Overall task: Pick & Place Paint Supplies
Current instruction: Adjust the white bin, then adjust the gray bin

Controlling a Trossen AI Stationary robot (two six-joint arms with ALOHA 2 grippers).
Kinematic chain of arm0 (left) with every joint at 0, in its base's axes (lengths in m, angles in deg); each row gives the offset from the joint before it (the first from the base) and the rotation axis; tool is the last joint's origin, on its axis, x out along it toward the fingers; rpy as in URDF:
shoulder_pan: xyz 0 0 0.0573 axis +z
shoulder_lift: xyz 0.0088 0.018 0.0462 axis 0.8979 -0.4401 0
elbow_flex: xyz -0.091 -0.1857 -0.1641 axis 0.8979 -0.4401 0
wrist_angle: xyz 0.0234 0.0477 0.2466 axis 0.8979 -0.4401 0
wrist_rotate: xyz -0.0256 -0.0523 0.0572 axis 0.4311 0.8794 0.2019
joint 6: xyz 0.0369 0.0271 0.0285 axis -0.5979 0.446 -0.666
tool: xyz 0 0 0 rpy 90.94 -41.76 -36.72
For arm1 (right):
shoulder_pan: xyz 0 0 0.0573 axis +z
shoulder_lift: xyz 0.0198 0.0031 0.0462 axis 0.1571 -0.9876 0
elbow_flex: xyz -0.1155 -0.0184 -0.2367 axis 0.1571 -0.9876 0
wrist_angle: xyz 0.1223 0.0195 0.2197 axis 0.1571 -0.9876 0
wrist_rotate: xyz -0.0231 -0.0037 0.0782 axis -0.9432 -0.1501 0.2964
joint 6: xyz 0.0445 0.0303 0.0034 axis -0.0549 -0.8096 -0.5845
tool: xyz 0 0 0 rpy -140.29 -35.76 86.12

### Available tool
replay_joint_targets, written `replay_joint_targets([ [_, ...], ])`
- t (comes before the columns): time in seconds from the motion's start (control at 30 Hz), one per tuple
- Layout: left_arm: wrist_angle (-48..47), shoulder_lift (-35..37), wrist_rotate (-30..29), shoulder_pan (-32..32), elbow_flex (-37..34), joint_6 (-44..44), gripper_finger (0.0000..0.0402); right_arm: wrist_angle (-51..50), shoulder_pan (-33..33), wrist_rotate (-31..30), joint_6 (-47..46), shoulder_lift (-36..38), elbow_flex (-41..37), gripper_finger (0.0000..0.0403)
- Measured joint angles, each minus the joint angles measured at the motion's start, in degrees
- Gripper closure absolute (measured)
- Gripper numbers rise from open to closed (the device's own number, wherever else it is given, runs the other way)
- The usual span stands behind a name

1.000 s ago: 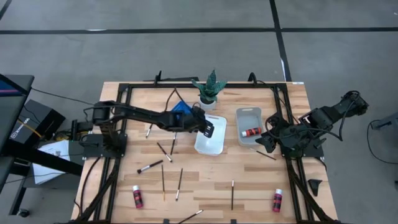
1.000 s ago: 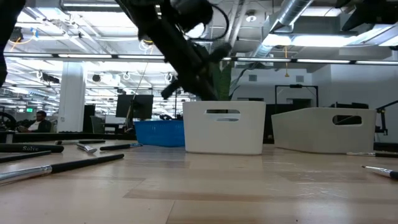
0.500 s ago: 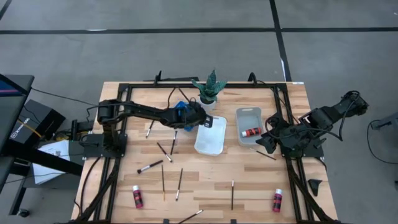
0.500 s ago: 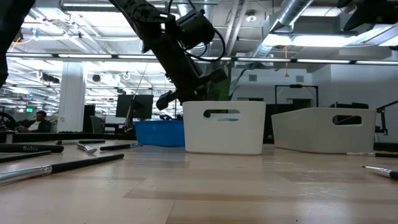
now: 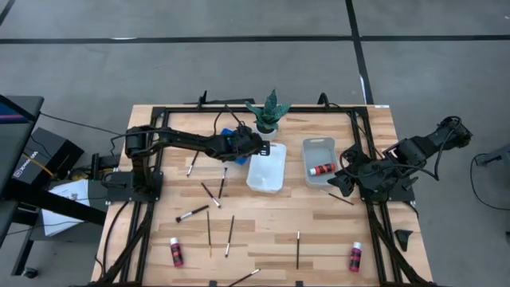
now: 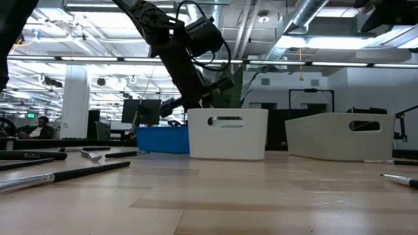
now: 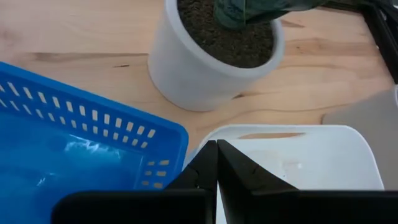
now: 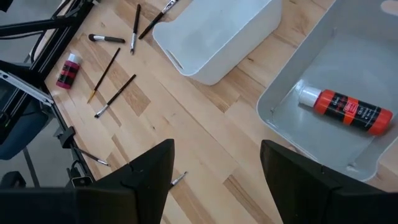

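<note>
**On the table: left hand shut at the white tray, right hand spread by the grey one**

From overhead, shows the left hand (image 5: 256,147) at the far left corner of the white tray (image 5: 267,169), just beside the blue tray (image 5: 230,134) and near the potted plant (image 5: 268,112). Places the right hand (image 5: 339,182) just beside the grey tray (image 5: 319,147), with one red bottle (image 5: 322,169) lying inside that tray. Leaves two more bottles (image 5: 176,252) (image 5: 355,257) on the near boards, well apart. Finds loose paintbrushes (image 5: 192,213) scattered between the left arm and the near edge, one (image 5: 298,249) alone toward the middle.

At table height, sets the left hand (image 6: 171,104) above the blue tray (image 6: 162,140), just beside the white tray (image 6: 227,134). Puts the grey tray (image 6: 343,136) to the right of it. Catches dark-handled brushes (image 6: 65,173) lying flat in the foreground.

Past the left wrist, shows the fingers (image 7: 217,163) pressed together with nothing between them, over the white tray's (image 7: 298,134) rim; cannot tell whether touching. Frames the blue tray (image 7: 74,149) and the plant's white pot (image 7: 199,74) just beyond.

Past the right wrist, shows the fingers (image 8: 149,168) spread wide apart, holding nothing. Reveals the red bottle (image 8: 348,109) on its side in the grey tray (image 8: 268,99), the white tray (image 8: 211,37) beside it, then brushes (image 8: 115,96) and another bottle (image 8: 68,70) farther off.
</note>
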Motion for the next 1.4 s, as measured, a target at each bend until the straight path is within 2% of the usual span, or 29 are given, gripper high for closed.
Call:
replay_joint_targets([
  [0.23,-1.8,0.0,-2.3,0.0,0.0,4.2,0.0401,0.0,0.0,0.0,-0.1,0.0,0.0,0.0168],
  [0.57,0.2,0.3,-2.2,-0.1,0.0,4.3,0.0401,0.0,0.0,0.0,-0.5,0.0,0.0,0.0168],
  [0.8,1.5,8.5,-2.2,-2.8,0.0,2.3,0.0401,-2.4,0.0,-1.3,-3.3,0.0,0.0,0.0168],
  [0.9,4.2,12.8,0.1,-6.0,0.0,-3.2,0.0401,-5.2,0.0,-1.6,-5.3,0.0,0.0,0.0168],
  [1.03,14.9,13.1,11.9,-10.4,0.9,-11.4,0.0401,-8.3,0.0,-1.7,-6.5,0.1,0.0,0.0168],
  [1.13,14.8,8.8,14.1,-12.5,7.4,-14.6,0.0401,-8.9,0.0,-1.7,-6.7,0.1,0.0,0.0168],
  [1.4,0.0,-10.4,15.8,-12.8,32.8,-26.9,0.0401,-9.0,1.6,-1.7,-10.7,2.9,0.0,0.0168],
])
